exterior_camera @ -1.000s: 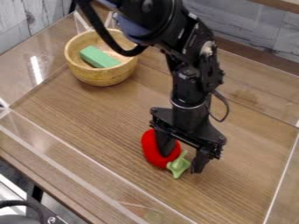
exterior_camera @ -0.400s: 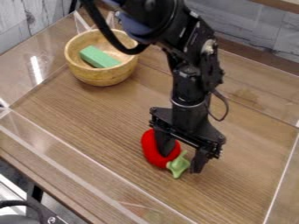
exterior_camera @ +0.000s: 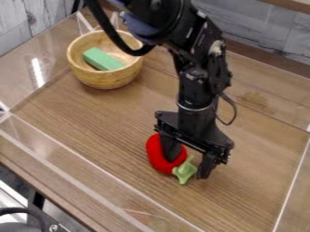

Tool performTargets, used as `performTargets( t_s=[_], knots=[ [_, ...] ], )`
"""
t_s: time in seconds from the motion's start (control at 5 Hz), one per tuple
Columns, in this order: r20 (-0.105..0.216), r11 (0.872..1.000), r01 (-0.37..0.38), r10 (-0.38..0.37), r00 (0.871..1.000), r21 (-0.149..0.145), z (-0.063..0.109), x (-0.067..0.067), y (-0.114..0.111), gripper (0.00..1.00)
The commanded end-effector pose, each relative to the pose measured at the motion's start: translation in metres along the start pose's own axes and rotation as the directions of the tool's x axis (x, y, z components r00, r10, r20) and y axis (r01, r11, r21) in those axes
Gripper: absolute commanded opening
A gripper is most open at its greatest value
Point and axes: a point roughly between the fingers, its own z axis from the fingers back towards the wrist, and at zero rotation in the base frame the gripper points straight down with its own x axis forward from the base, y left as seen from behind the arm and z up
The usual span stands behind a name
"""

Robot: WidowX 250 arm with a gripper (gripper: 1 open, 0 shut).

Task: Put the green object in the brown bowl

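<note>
The brown bowl (exterior_camera: 76,75) stands at the back left of the wooden table. A light green block, the green object (exterior_camera: 104,61), lies inside it. My gripper (exterior_camera: 191,163) is far from the bowl, down at the table's front middle. It is open, and its dark fingers (exterior_camera: 216,161) point straight down. They stand around the right end of a red vegetable (exterior_camera: 158,155) with a green stem (exterior_camera: 184,173). The vegetable rests on the table, partly hidden behind the fingers.
Clear plastic walls edge the table on the left (exterior_camera: 34,91) and at the front (exterior_camera: 133,195). The black arm (exterior_camera: 194,63) reaches from the back over the middle of the table, with cables hanging near the bowl.
</note>
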Motion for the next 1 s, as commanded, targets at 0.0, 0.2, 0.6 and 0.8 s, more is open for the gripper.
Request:
performTargets(
  t_s=[0.0,0.2,0.6,0.8],
  knots=[
    [-0.047,0.999,-0.036,0.037,0.998,0.021,-0.008,-0.004,0.015,1.00],
    [-0.054,0.999,-0.038,0.039,0.998,0.023,-0.008,-0.005,0.016,1.00],
    [-0.058,0.999,-0.041,0.043,0.997,0.024,-0.008,-0.006,0.018,0.00],
    [-0.043,0.999,-0.044,0.045,0.998,0.019,0.004,-0.005,0.019,0.00]
  ],
)
